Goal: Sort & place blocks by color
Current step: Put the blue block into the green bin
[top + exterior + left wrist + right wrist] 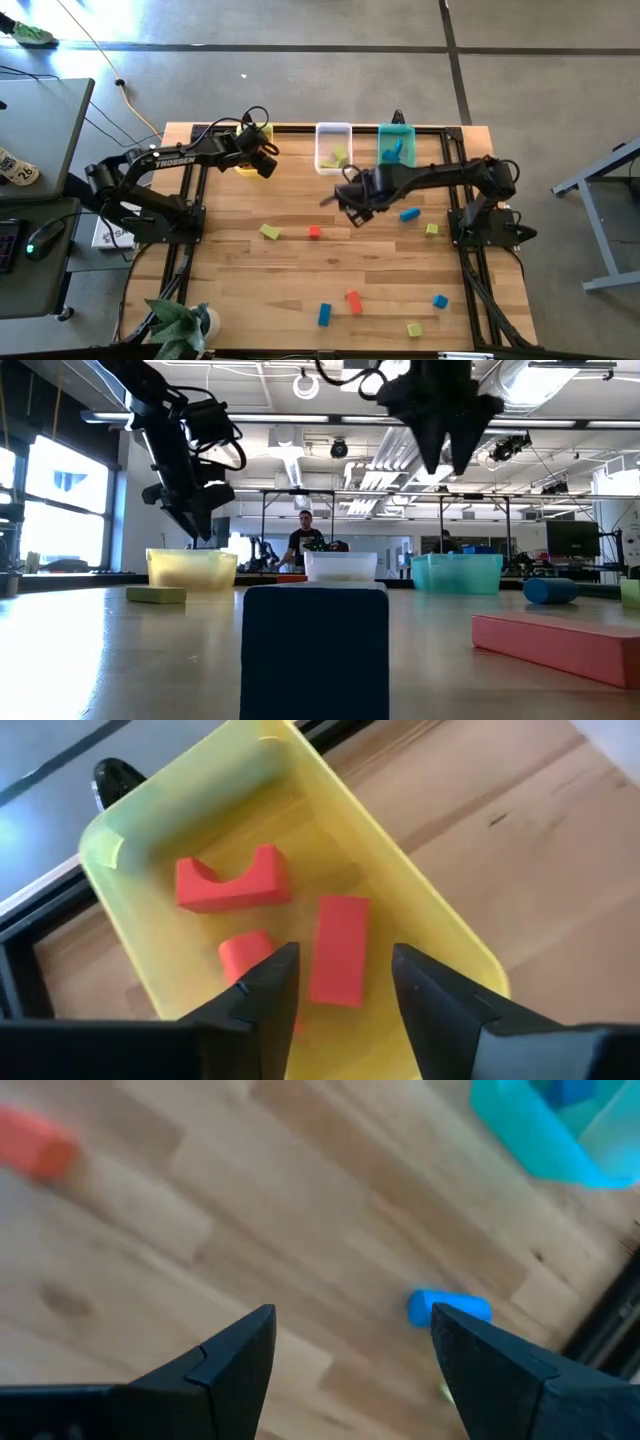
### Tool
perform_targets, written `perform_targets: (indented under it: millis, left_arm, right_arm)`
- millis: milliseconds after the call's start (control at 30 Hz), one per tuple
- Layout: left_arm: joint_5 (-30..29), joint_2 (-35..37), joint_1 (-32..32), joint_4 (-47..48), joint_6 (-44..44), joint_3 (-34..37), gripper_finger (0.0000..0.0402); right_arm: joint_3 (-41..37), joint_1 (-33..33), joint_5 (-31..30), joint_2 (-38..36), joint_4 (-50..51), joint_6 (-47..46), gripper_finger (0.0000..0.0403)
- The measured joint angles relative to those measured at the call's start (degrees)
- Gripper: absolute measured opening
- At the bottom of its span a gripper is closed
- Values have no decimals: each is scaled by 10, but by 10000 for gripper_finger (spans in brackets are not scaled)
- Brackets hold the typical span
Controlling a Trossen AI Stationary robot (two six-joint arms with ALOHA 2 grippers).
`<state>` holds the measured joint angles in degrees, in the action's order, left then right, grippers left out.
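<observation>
The left claw (335,995) is held open above the yellow bin (440,935) at upper left, three red blocks (338,950) inside: a drop step. The right claw (350,1355), open mid-frame, is poised near a blue block (447,1307).

Workshop room around a wooden table

A grey floor (560,60) crossed by dark seams filled the top of the high view, washed with glare at upper left. A grey desk (40,110) stood at the left edge and a grey frame leg (600,190) at the right. In the low view, bright windows (60,500) lit the left side, ceiling ducts (300,430) and strip lights ran overhead, and a person (305,540) stood at centre, far back among benches.
</observation>
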<state>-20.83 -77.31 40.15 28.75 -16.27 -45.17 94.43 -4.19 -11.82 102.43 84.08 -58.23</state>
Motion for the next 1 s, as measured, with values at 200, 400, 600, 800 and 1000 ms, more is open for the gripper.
perform_targets:
  millis: [200,400,600,800,1000]
  left_arm:
    - [58,14,-13,-5,-11,0,156]
    - [100,19,-42,-43,-18,0,156]
    - [101,19,-81,-47,-33,-1,156]
    - [101,19,-105,-47,-26,-1,156]
    - [99,19,-120,-46,-30,-1,156]
  right_arm:
    - [0,-72,9,0,42,-9,254]
    - [0,-141,13,0,60,-42,254]
    - [-29,-211,27,0,59,-101,254]
    - [-72,-289,86,0,50,-140,254]
    - [-81,-354,131,1,20,-154,254]
